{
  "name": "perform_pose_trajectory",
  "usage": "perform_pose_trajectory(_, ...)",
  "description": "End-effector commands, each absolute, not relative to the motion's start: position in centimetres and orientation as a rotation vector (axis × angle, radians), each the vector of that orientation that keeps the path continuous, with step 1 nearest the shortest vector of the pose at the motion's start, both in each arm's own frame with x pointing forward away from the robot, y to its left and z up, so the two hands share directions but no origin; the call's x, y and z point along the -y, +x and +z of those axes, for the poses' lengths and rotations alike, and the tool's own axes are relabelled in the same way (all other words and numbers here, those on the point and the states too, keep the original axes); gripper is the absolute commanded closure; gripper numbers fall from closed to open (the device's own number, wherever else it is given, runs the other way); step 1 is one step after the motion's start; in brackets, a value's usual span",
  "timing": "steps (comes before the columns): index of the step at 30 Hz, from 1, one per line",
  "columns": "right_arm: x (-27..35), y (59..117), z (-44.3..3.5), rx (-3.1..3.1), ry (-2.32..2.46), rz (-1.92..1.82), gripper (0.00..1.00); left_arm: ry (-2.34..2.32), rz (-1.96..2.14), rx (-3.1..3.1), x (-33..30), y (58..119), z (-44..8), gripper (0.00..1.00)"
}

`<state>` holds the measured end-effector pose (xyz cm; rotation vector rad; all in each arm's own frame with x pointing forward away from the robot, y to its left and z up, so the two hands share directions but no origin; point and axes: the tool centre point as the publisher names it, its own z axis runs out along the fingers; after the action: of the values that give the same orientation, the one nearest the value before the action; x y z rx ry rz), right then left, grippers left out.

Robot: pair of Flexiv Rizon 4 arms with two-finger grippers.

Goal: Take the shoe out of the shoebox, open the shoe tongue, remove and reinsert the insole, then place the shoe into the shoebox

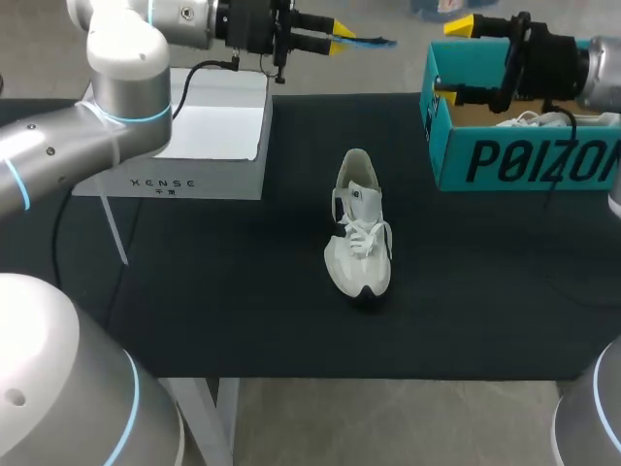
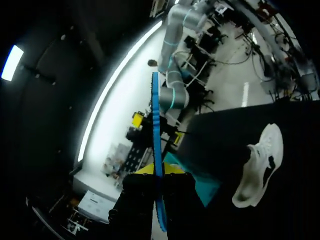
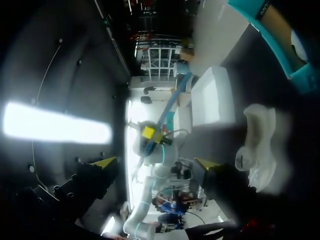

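Observation:
A white shoe [image 1: 359,228] stands mid-table, toe toward the front edge; it also shows in the left wrist view [image 2: 260,165] and, blurred, in the right wrist view [image 3: 260,145]. My left gripper [image 1: 340,41] hangs high over the table's back edge, shut on a thin blue insole [image 1: 371,42]. Its wrist view has the insole [image 2: 156,130] edge-on between the yellow tips [image 2: 159,172]. My right gripper [image 1: 451,60] is open high above the teal shoebox [image 1: 524,160], nothing between its fingers [image 3: 155,162]. From there I see the insole [image 3: 172,102] held aloft.
A white box-shaped stand [image 1: 194,136] sits at the back left. A second white shoe [image 1: 529,119] lies inside the shoebox at the back right. Black cloth [image 1: 243,291] covers the table around the shoe.

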<state>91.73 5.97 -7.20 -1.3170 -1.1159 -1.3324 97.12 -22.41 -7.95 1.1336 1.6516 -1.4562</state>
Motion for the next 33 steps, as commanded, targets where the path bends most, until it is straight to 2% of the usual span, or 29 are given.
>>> perform_pose_trajectory(1,-6.4,92.2,-6.9,1.127,-1.326,-1.326,0.00,1.446,-0.836,-1.170,22.2,97.1,-8.7,1.00)
perform_pose_trajectory(13,-6.8,92.5,-6.9,1.114,-1.330,-1.338,0.00,1.173,-1.058,-1.060,23.1,97.2,-7.4,1.00)
perform_pose_trajectory(33,-9.2,93.9,-6.6,1.240,-1.324,-1.347,0.00,1.219,-1.159,-1.155,24.2,96.2,-7.9,1.00)
